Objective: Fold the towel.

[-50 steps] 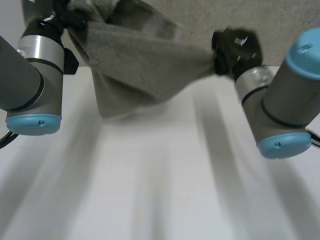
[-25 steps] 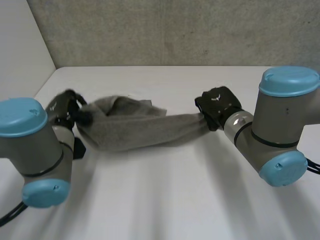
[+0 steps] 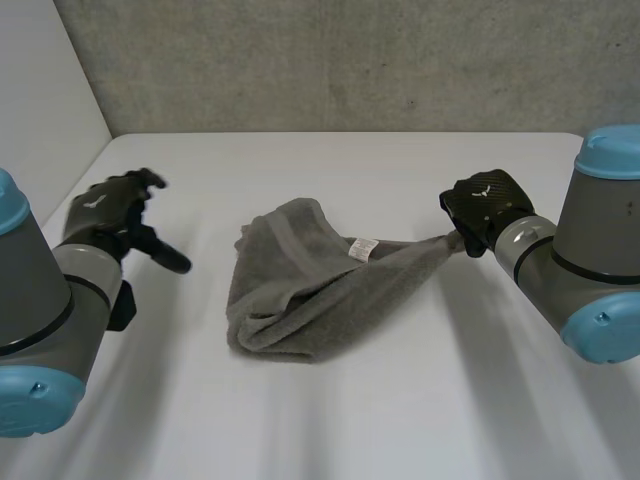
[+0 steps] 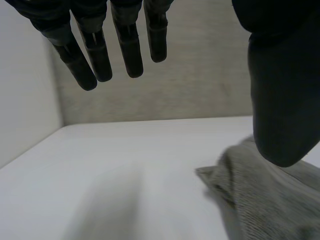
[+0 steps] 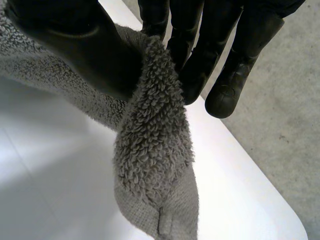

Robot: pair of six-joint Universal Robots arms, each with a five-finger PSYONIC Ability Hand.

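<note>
The grey towel lies bunched on the white bench. The right hand is curled tight on one towel corner, pinching it; the left hand, well apart from the towel, spreads wide, holding nothing.

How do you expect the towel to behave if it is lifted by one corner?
Probably floppy: the towel lies crumpled and sags from the right robot hand. Its looped pile likely grips well, so slipping seems unlikely.
</note>
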